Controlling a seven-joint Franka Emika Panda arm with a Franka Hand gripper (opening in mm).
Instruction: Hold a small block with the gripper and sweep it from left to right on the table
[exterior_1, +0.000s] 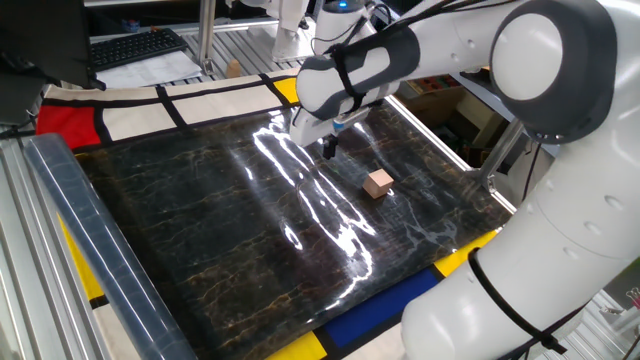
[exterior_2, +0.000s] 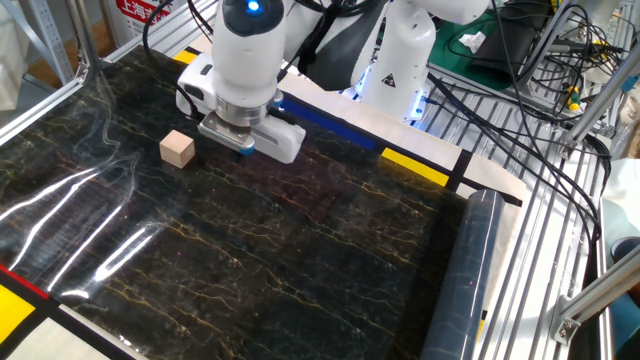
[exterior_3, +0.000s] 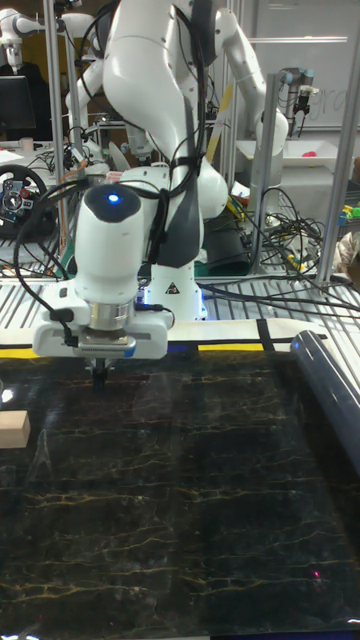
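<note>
My gripper (exterior_1: 328, 150) (exterior_2: 244, 151) (exterior_3: 99, 378) points straight down, well above the table (exterior_1: 200, 230) (exterior_2: 300, 260) (exterior_3: 200, 500), holding nothing. My dark fingers sit close together, though I cannot tell whether they touch. My wrist stands upright above them.

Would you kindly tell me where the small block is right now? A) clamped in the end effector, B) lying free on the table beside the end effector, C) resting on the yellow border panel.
B: the small block sits alone on the table, apart from the end effector.
</note>
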